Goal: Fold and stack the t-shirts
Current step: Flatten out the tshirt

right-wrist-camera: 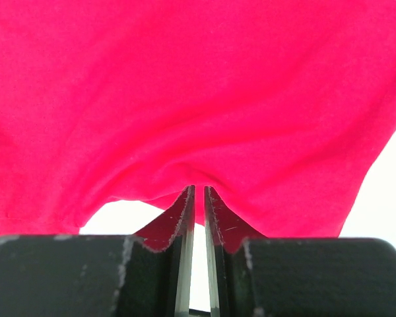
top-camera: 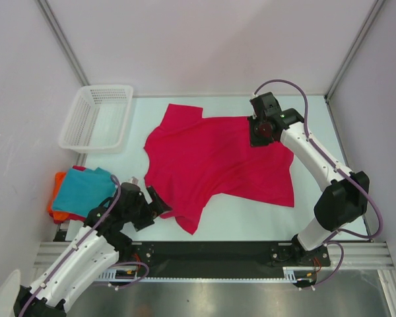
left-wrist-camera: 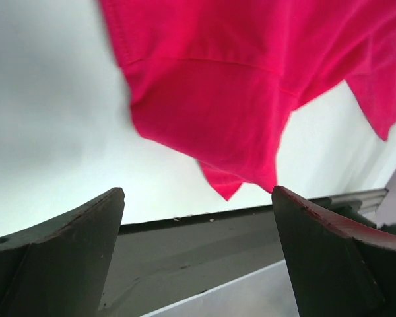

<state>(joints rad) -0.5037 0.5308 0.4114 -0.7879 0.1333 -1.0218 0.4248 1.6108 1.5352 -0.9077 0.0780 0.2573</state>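
T-shirts (top-camera: 218, 158), four: crimson (right-wrist-camera: 198, 99) spread out below shut right jaws, teal (top-camera: 82, 190) on orange (top-camera: 55, 198) and red, left jaws wide.

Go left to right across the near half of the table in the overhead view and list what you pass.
Orange and red shirts → teal shirt lying on them → left pincer, open → pink shirt, spread out → right arm.
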